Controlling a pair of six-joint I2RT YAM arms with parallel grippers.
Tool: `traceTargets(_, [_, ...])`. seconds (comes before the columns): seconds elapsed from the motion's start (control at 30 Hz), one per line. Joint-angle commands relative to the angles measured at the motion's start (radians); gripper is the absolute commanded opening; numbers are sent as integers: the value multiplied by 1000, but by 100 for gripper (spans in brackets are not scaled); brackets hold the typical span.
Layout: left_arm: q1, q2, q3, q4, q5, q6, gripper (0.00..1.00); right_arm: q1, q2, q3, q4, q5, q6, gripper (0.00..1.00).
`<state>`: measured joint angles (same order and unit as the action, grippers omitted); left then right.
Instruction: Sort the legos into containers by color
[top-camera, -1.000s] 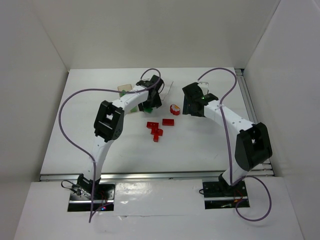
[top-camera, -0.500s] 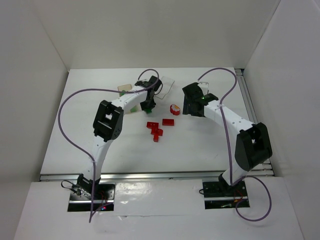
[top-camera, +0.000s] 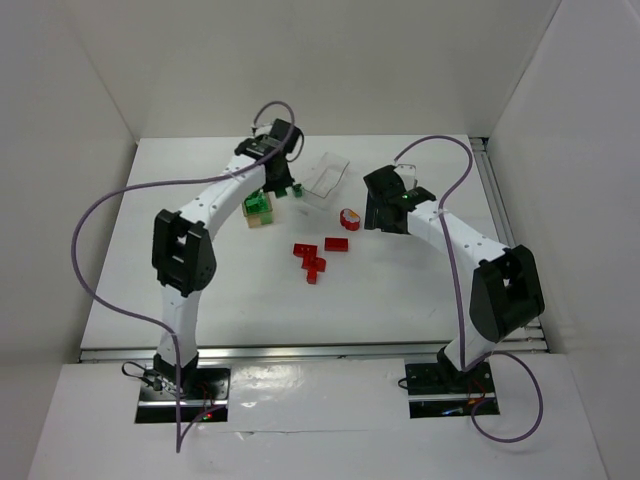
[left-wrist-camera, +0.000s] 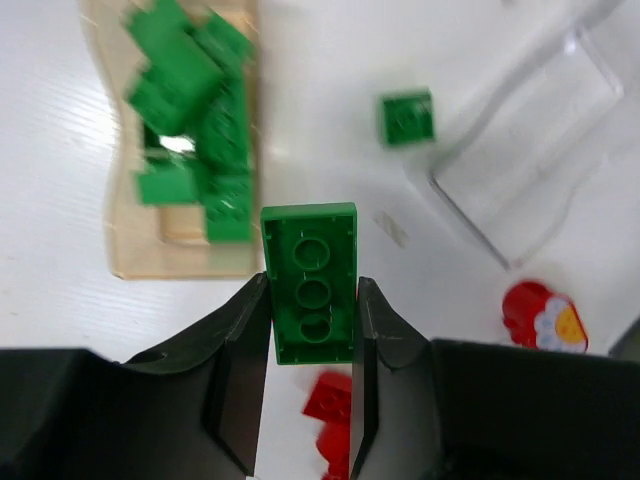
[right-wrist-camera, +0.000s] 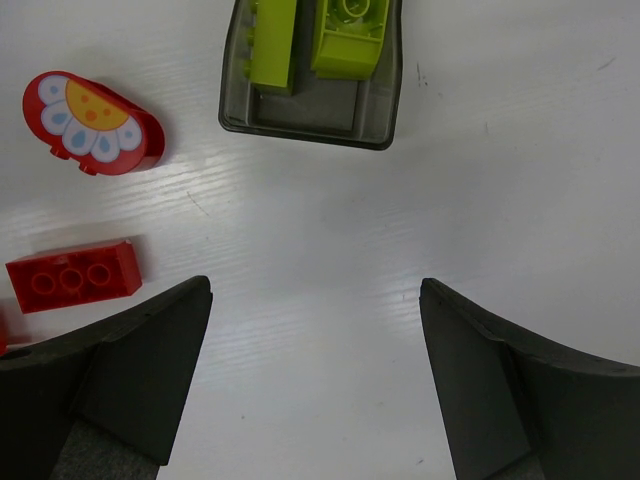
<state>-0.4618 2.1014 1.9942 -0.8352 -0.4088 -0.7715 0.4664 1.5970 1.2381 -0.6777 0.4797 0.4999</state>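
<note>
My left gripper (left-wrist-camera: 312, 292) is shut on a dark green lego (left-wrist-camera: 309, 270), held lengthwise with its hollow underside facing the camera. In the top view the left gripper (top-camera: 282, 188) hangs beside the container (top-camera: 257, 219) of green legos (left-wrist-camera: 190, 120). A loose green lego (left-wrist-camera: 407, 117) lies next to an empty clear container (left-wrist-camera: 540, 150). Several red legos (top-camera: 310, 258) sit mid-table. My right gripper (right-wrist-camera: 315, 290) is open over bare table, below a container (right-wrist-camera: 300, 128) holding yellow-green legos (right-wrist-camera: 350, 35).
A red oval piece with a flower print (right-wrist-camera: 92, 122) lies left of the right gripper, with a red brick (right-wrist-camera: 72, 276) near its left finger. White walls enclose the table (top-camera: 160, 290) at the back and sides.
The left gripper has shut on the green lego and carried it up and back-left, next to the green container. The left arm's elbow swung left. The right arm has not moved.
</note>
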Motion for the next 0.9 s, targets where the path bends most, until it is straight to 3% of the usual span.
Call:
traceTargets(0.0, [90,-6,38,-10,-47,55,23,11,-6,43,-11,25,-4,92])
traceTargets(0.2, [163,83,95,-1,-27,112,29,11,-16,52,-22,34,-4,92])
traceTargets(0.23, [163,83,95,-1,-27,112,34,11,-16,52,-22,34,-4,92])
traceTargets(0.37, [172,97,71,-1,-39,112,76,11,-26,52,-31,43,-4,92])
traceTargets(0.43, [172,85,60,-1,-30,121,82,11,-26,43,-31,43,-4,92])
traceTargets(0.5, [158,66,60,-1,-44,132,82,11,-26,43,-31,43,-4,92])
traceTargets(0.73, [74,16,95,10,-56,176,63,11,-16,43,-29,34,5,92])
traceTargets(0.87, [49,81,152,21,28,186,63,11,-16,43,-29,34,5,92])
